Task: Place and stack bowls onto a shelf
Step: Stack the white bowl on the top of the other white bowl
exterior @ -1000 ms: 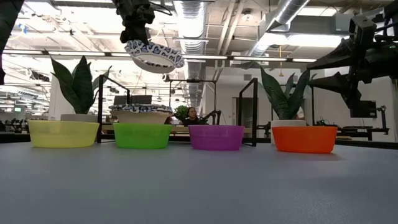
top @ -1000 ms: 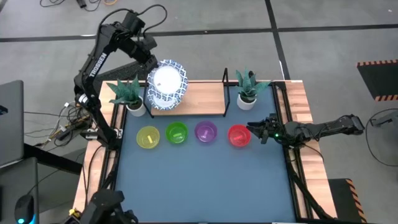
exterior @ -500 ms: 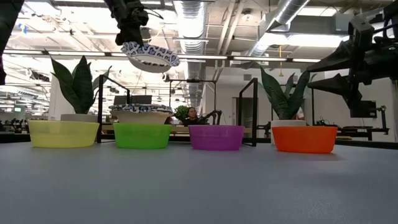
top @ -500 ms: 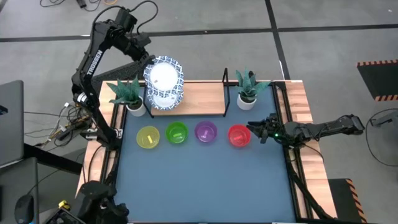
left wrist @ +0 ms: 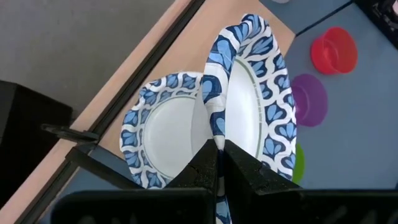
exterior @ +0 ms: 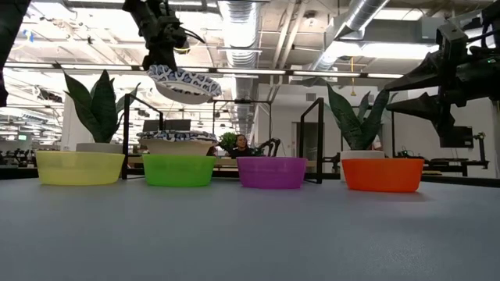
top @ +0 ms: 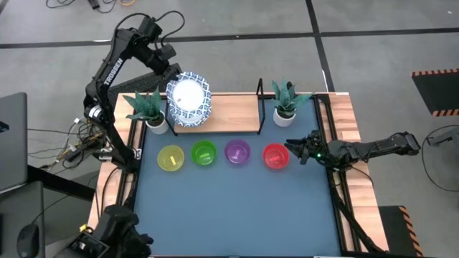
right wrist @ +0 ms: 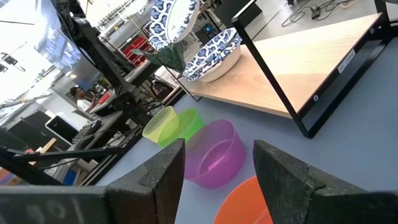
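Observation:
My left gripper [top: 174,72] is shut on a white bowl with a blue-patterned rim [top: 188,94]. It holds the bowl in the air over the left end of the light-wood shelf [top: 229,111]. Below it, more patterned bowls [left wrist: 163,130] rest on the shelf board [exterior: 178,141]; how many I cannot tell. Yellow [top: 171,158], green [top: 204,153], purple [top: 237,152] and red [top: 275,156] bowls stand in a row on the blue table in front of the shelf. My right gripper [top: 296,151] is open just right of the red bowl and touches nothing. My left gripper pinches the held bowl's rim [left wrist: 215,138] between its two fingers, one inside the bowl and one outside. It comes from above and from the table's far left. The bowl is lifted clear and hangs tilted below the fingers [exterior: 166,56], above the bowls on the shelf.
Two potted plants in white pots stand at the shelf's ends, left [top: 148,109] and right [top: 286,100]. Black frame posts [top: 260,104] rise from the shelf. The right part of the shelf board [right wrist: 305,59] is bare. The blue tabletop [top: 237,208] lies open in front of the small bowls.
My left gripper has come down with the patterned bowl, shifting a little toward the table's left. The bowl now hangs lower and closer to the bowls on the shelf. The right arm has kept still.

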